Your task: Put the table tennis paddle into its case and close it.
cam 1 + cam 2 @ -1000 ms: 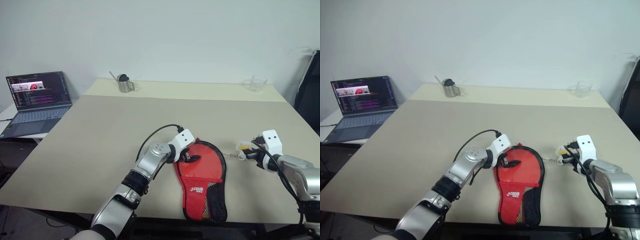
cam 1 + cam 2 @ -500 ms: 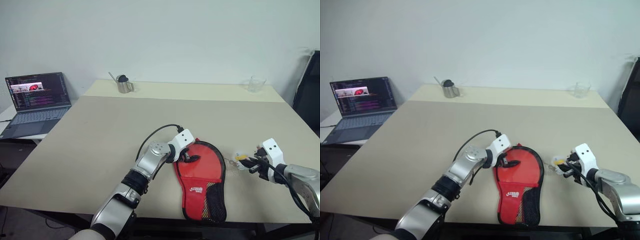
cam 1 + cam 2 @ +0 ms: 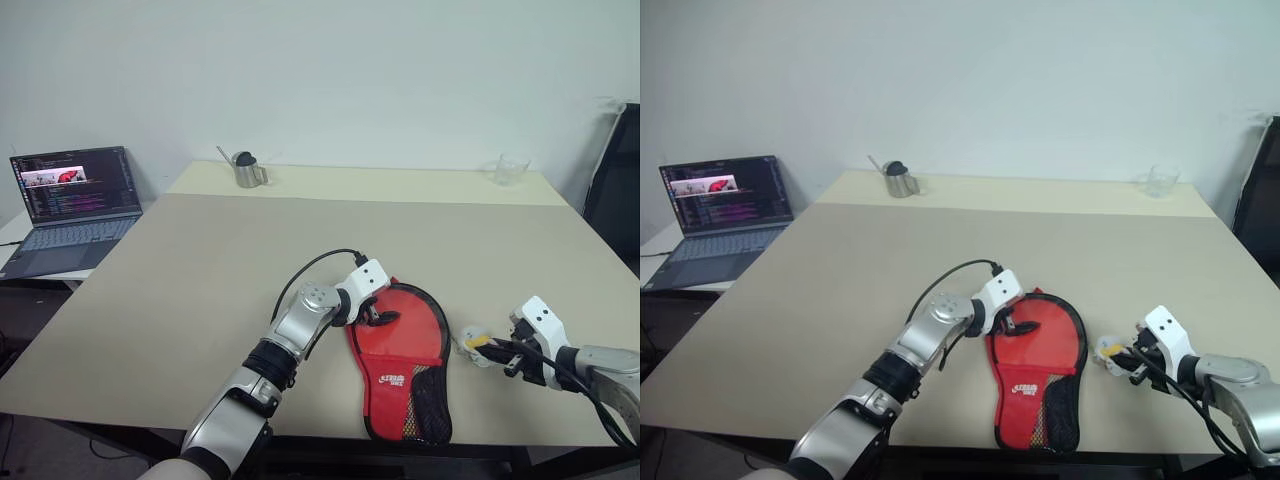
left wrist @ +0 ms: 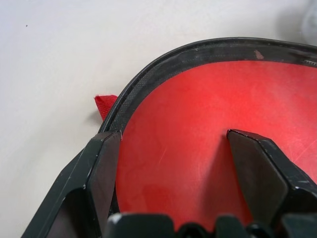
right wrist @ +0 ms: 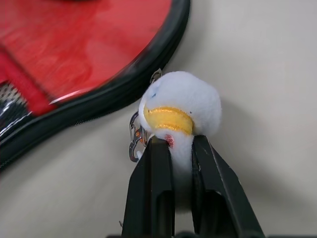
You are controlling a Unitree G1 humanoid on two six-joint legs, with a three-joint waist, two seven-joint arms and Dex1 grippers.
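Two eye views: I see case (image 3: 404,360) flat on table (image 3: 200,260) near front edge, round end away from me. Left gripper (image 3: 378,314) on its red panel, fingers spread. Right gripper (image 3: 493,347) beside case, clenched on charm (image 3: 474,341).
Left wrist: spread fingers (image 4: 257,173) resting on red panel.
Right wrist: fingers (image 5: 153,183) pinch white fluffy charm, metal clip (image 5: 133,136) linking it to case rim. Paddle: cannot tell.

Setting: robot test room or lab, office-like. Evidence: large plain beige table (image 3: 200,260) against a bare white wall (image 3: 350,70); open laptop (image 3: 68,205) with code and a video window on its screen, on a side surface at the left; metal cup (image 3: 248,172) and clear glass (image 3: 512,168) at the far edge; dark chair (image 3: 618,180) at the right
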